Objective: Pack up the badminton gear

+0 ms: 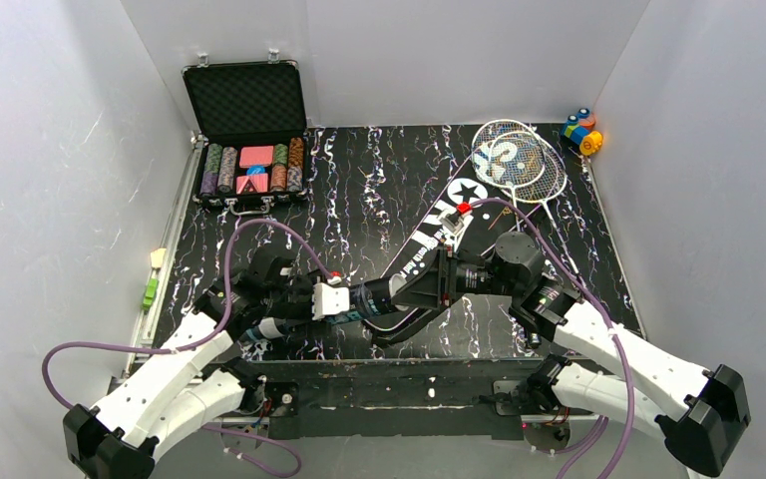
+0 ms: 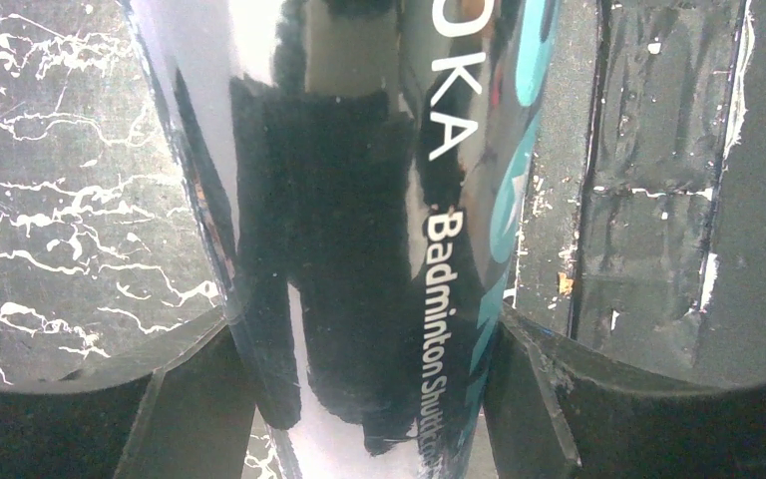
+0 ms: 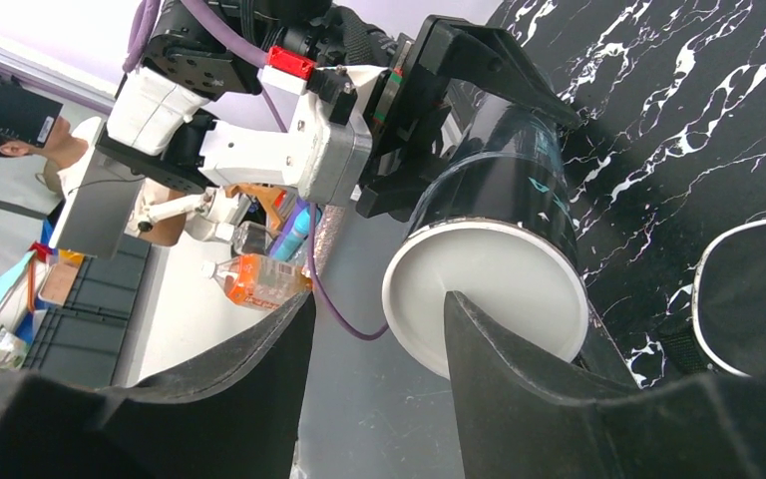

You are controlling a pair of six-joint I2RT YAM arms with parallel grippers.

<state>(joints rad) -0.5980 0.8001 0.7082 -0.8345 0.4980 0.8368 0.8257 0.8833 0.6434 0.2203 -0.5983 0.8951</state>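
Note:
The long dark tube [image 1: 415, 289] with teal lettering is held level above the table's front middle. My left gripper [image 1: 384, 297] is shut on it; in the left wrist view the glossy tube [image 2: 359, 200] fills the gap between both fingers [image 2: 194, 409]. The right wrist view shows the tube's white end cap [image 3: 489, 284] facing my right gripper [image 3: 379, 299], which is open, with one finger [image 3: 519, 389] in front of the cap. The black bag [image 1: 437, 222] lettered in white lies diagonally behind. Two silver-framed rackets [image 1: 519, 157] lie at the back right. No shuttlecocks are in view.
An open black case of poker chips [image 1: 249, 150] stands at the back left. Small colourful toy blocks [image 1: 583, 130] sit in the back right corner. White walls close in three sides. A small green and white item [image 1: 152, 284] lies on the left rail.

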